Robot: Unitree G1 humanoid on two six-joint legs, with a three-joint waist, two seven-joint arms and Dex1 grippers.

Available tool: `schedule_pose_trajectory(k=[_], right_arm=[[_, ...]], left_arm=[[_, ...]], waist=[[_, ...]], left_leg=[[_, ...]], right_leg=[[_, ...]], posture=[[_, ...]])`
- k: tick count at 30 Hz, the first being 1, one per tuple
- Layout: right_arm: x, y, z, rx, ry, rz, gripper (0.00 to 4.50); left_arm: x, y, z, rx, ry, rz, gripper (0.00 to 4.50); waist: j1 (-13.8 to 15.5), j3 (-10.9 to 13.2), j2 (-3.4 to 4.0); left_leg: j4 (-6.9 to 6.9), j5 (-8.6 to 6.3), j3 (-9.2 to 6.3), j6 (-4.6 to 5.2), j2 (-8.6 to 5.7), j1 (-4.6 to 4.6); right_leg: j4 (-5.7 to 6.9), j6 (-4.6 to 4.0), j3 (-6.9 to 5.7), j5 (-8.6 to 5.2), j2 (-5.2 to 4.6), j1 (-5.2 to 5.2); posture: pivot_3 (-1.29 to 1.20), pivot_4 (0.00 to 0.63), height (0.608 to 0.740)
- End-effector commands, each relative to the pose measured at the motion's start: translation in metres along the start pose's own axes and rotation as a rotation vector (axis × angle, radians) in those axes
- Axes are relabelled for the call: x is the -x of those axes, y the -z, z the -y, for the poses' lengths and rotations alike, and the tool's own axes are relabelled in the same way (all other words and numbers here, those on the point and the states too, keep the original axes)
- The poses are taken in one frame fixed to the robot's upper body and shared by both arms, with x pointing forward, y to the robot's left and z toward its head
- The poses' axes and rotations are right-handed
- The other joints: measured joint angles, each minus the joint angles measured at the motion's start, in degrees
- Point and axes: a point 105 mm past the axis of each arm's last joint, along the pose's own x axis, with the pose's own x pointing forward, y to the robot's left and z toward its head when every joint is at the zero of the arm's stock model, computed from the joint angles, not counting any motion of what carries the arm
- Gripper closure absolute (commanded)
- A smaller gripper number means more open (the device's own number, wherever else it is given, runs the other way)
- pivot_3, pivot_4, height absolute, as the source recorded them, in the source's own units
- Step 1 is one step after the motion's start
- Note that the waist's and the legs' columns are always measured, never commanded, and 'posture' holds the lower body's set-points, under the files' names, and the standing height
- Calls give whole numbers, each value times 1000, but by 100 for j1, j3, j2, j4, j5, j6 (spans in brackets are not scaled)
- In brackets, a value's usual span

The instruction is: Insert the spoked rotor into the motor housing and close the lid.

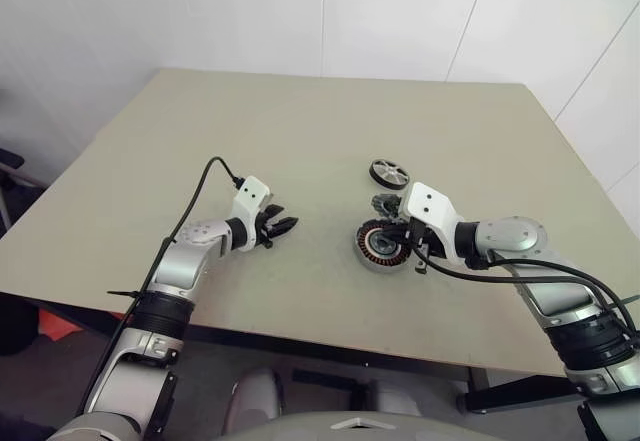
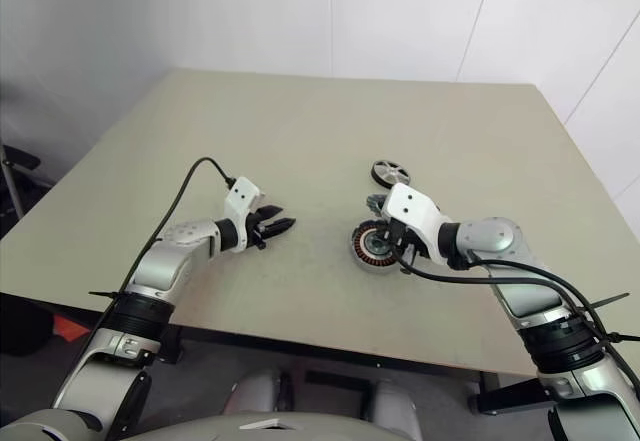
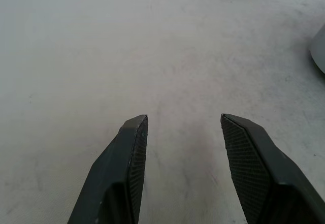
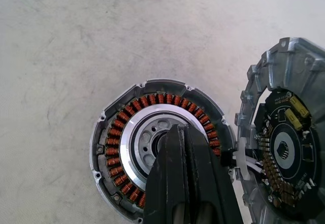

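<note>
The table (image 1: 300, 141), beige-grey, takes up most of the head view w/ white wall panels behind it. R arm comes in from lower right of frame; right gripper (image 4: 175, 132) hangs over the motor housing (image 4: 160, 145), its two black fingers pressed together w/ nothing between them, tips over the housing's dark centre. L arm comes in from lower left; left gripper (image 1: 280, 227) sits low over bare tabletop at centre-left of frame, jaws partly apart and holding nothing, fingers (image 3: 127, 168) showing textured inner pads in the wrist view. Housing lies open side up at centre-right of head view (image 1: 381, 246), ring of copper windings visible round a silver inner ring. Just beside it, touching or nearly so, the lid (image 4: 284, 148) lies inner face up, w/ grey cast rim and dark circuit-like inner face w/ small yellow parts; in head view it sits just above the housing, partly hidden by the R wrist. The spoked rotor (image 1: 389, 173), black rim and silver spokes, lies flat further up the frame, near the lid but apart from it, clear of both grippers.
</note>
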Motion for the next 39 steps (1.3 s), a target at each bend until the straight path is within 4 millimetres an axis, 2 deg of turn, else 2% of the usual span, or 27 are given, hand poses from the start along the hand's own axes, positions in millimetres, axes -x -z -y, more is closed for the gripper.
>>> schedule_pose_trajectory(k=[1,6,12,15,18,24,29,32,33,34,36,37,39], right_arm=[[-3,-3,-1,-20,4,26,4453],[-15,17,4,-72,31,-12,4453],[-19,18,6,-73,42,-7,4453],[-13,15,5,-62,33,1,4453],[-4,0,8,-31,35,34,4453],[24,-56,8,38,8,181,4453],[31,-70,12,66,25,202,4453],[42,-98,22,52,53,320,4453],[47,-110,31,42,87,365,4453],[54,-124,50,18,173,423,4453],[75,-144,101,-98,375,541,4453],[84,-145,126,-155,472,567,4453],[94,-135,162,-264,566,576,4453]], left_arm=[[2,-10,-3,-26,-12,33,2071],[2,-10,-3,-28,-12,34,2071],[1,-9,-1,-27,-8,31,2071],[1,-9,-1,-25,-8,30,2071],[1,-7,0,-26,-6,26,2071],[-1,-8,0,-27,-2,26,2071],[-3,-8,1,-27,3,28,2071],[-3,-7,2,-27,5,28,2071],[-3,-7,1,-26,4,27,2071],[-3,-6,1,-25,4,27,2071],[-3,-6,2,-24,5,26,2071],[-4,-5,3,-24,6,26,2071],[-5,-6,4,-25,7,29,2071]], waist=[[0,0,0],[-8,-1,1],[-19,-3,-3],[-13,-3,-3],[-8,-3,-3],[-3,-2,-2],[8,-3,-3],[4,-2,-1],[0,-3,-1],[-25,-2,0],[-35,-3,0],[-36,-2,0],[19,-5,-8]], left_leg=[[0,0,0,0,0,1],[0,0,1,0,-1,0],[0,5,0,-9,3,26],[0,5,0,-9,1,37],[2,6,1,-9,-1,34],[1,5,0,-6,2,19],[-12,3,0,-4,6,19],[-17,3,0,-5,5,10],[-17,4,0,-5,5,3],[-17,4,1,-6,4,-2],[-14,8,1,-11,4,-5],[-12,13,2,-18,4,-4],[-4,19,2,-29,3,-7]], right_leg=[[0,0,0,0,0,0],[0,0,0,0,0,-2],[-1,1,2,-1,4,16],[-7,13,5,-8,3,29],[-9,9,8,-6,2,29],[-2,1,8,-1,4,14],[-1,0,5,0,10,13],[-1,0,4,0,10,3],[0,-1,4,0,10,-5],[1,-1,5,1,10,-12],[9,-3,6,1,10,-25],[18,-3,7,2,10,-29],[41,-5,10,2,10,-42]], posture=[[0,0,740],[0,0,740],[0,0,740],[0,0,740],[0,0,740],[0,0,740],[0,0,740],[0,0,740],[0,0,740],[0,0,740],[0,0,740],[0,0,740],[0,0,740]])
